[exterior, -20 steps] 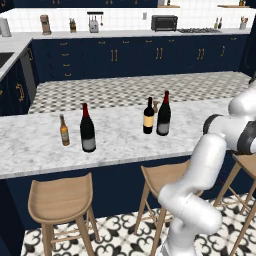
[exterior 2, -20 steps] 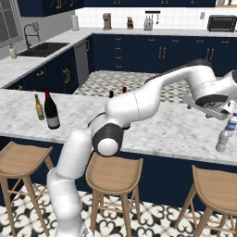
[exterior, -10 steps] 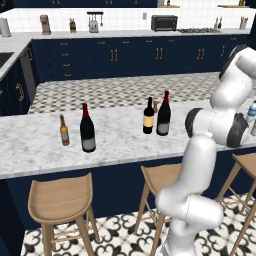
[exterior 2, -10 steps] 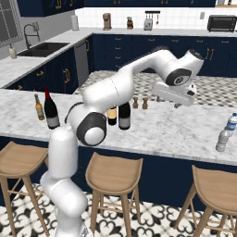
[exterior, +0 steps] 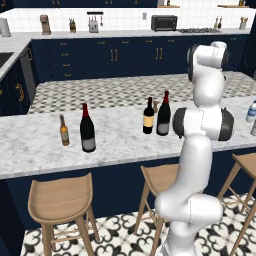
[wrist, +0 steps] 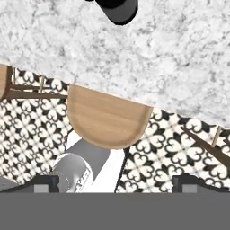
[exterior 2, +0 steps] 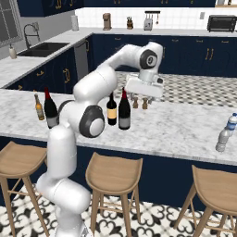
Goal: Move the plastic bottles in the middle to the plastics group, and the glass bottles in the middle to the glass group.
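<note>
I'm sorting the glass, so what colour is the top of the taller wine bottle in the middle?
Red, on the taller wine bottle; left base view shows it best.

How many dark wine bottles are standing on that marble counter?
3: one with a red top at the left beside the small amber beer bottle, and two mid-counter, black-topped and red-topped, side by side.

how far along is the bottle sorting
Done: two plastic bottles stand together at the counter's right end. In hand: nothing; the open gripper hangs empty above the middle. Left: both middle wine bottles must join the glass group at the left end.
</note>
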